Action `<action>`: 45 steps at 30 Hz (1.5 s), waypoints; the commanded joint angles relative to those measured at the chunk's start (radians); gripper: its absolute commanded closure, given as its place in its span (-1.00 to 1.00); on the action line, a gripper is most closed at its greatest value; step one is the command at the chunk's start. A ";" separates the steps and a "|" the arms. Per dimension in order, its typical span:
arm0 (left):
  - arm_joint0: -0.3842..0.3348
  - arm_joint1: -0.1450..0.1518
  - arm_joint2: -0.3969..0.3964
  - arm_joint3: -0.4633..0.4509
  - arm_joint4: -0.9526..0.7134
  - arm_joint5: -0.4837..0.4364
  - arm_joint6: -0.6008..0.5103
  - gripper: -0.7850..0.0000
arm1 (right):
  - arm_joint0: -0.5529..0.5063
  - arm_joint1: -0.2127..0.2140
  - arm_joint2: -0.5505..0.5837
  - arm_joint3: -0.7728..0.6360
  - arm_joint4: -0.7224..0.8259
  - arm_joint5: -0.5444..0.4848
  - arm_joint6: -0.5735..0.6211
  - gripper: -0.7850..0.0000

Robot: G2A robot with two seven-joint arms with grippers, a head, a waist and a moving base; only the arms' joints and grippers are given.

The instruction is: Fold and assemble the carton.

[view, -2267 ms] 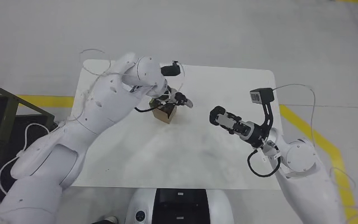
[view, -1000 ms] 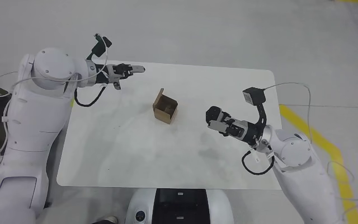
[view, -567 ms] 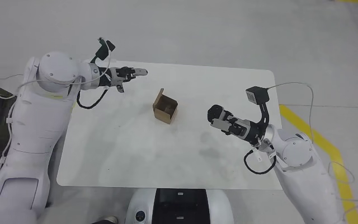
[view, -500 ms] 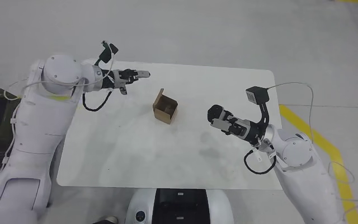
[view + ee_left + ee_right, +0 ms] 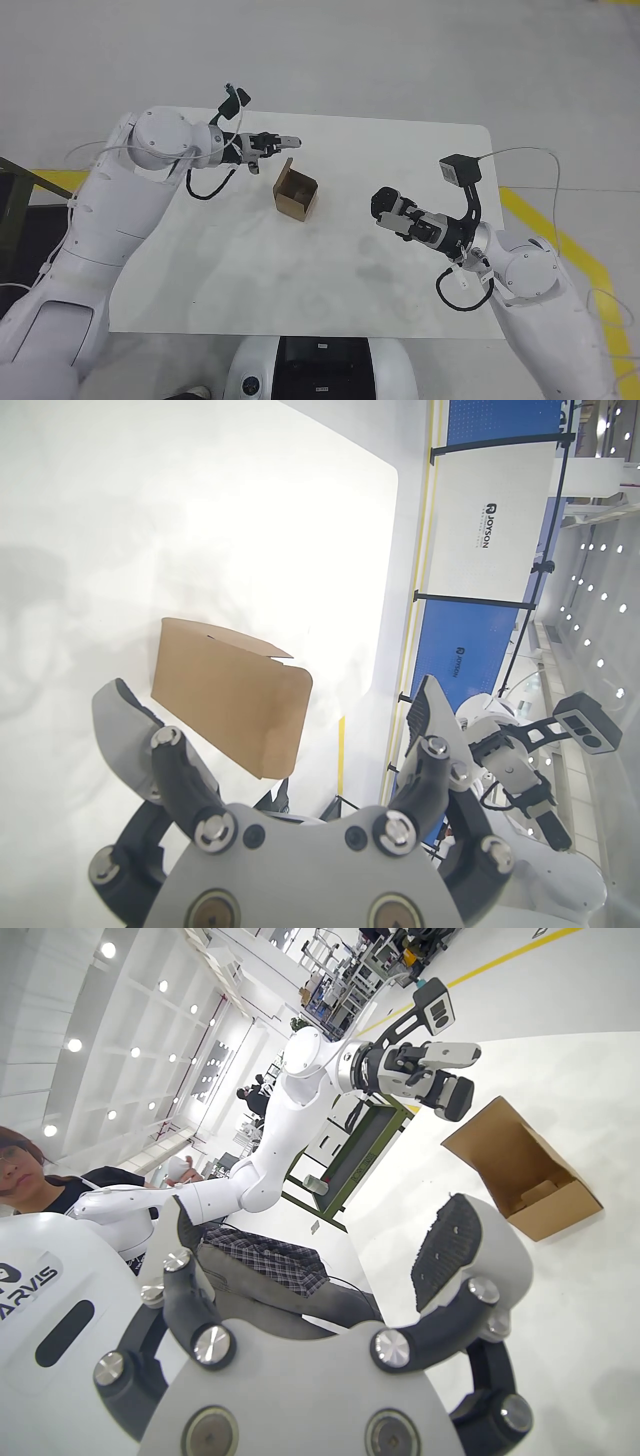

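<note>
While the carton (image 5: 296,194) is sitting open-topped near the middle of the table (image 5: 250,285), with one flap standing up along its far-left edge, the entries are running as follows.

Top view. Left gripper (image 5: 284,142): hovering just beside the raised flap, on its outer side, apparently not touching it. Right gripper (image 5: 386,209): hanging well apart from the carton, on the opposite side. The carton is lying between the two, and the left arm is much the nearer.

Left wrist view. Left gripper (image 5: 270,697): fingers standing wide apart and gripping nothing. Carton (image 5: 230,695): presenting a plain brown outer face straight ahead of the fingers, its rounded flap edge turning toward one of them, with a gap showing between cardboard and pads.

Right wrist view. Right gripper (image 5: 315,1215): jaws spread, carrying nothing. Carton (image 5: 525,1173): showing its open inside with small flaps lying on the floor. The tall flap is rising on the side facing the left gripper (image 5: 457,1075), whose fingers are likewise parted.

Judgement: the coming move is probably turning on that upright flap. The left gripper is looking best placed to push it inward, toward the right arm.
</note>
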 commanded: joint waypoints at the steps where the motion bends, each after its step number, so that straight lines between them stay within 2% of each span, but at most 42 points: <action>1: 0.000 0.000 0.000 0.000 0.000 0.000 0.000 -1.00 | 0.000 0.000 0.000 0.000 0.000 0.000 0.000 -1.00; 7: 0.000 0.000 0.000 0.000 0.000 0.000 0.000 -1.00 | 0.000 0.000 0.000 0.000 0.000 0.000 0.000 -1.00; 11: 0.023 -0.002 -0.021 0.020 -0.020 -0.066 0.095 -1.00 | 0.000 0.000 0.000 0.000 0.000 0.000 0.000 -1.00; 16: 0.062 -0.002 -0.078 0.131 -0.122 -0.327 0.146 -1.00 | 0.000 0.000 0.000 0.000 0.000 0.000 0.000 -1.00; 20: 0.060 0.002 -0.095 0.229 -0.129 -0.591 0.066 -1.00 | 0.000 0.000 0.000 0.000 0.000 0.000 0.000 -1.00; 21: 0.046 0.004 -0.093 0.249 -0.086 -0.638 0.048 -1.00 | 0.000 0.000 0.000 0.000 0.000 0.000 0.000 -1.00; 24: 0.020 0.004 -0.094 0.296 -0.101 -0.758 -0.008 -1.00 | 0.000 0.000 0.000 0.000 0.000 0.000 0.000 -1.00; 29: -0.032 0.013 -0.106 0.342 -0.089 -0.907 -0.117 -1.00 | 0.000 0.000 0.000 0.000 0.000 0.000 0.000 -1.00; 32: -0.044 0.026 -0.076 0.286 -0.052 -0.906 -0.118 -1.00 | 0.000 0.000 0.000 0.000 0.000 0.000 0.000 -1.00; 35: -0.052 0.051 -0.033 0.215 0.000 -0.884 -0.140 -1.00 | 0.000 0.000 0.000 0.000 0.000 0.000 0.000 -1.00; 45: -0.052 0.051 -0.033 0.215 0.000 -0.884 -0.140 -1.00 | 0.000 0.000 0.000 0.000 0.000 0.000 0.000 -1.00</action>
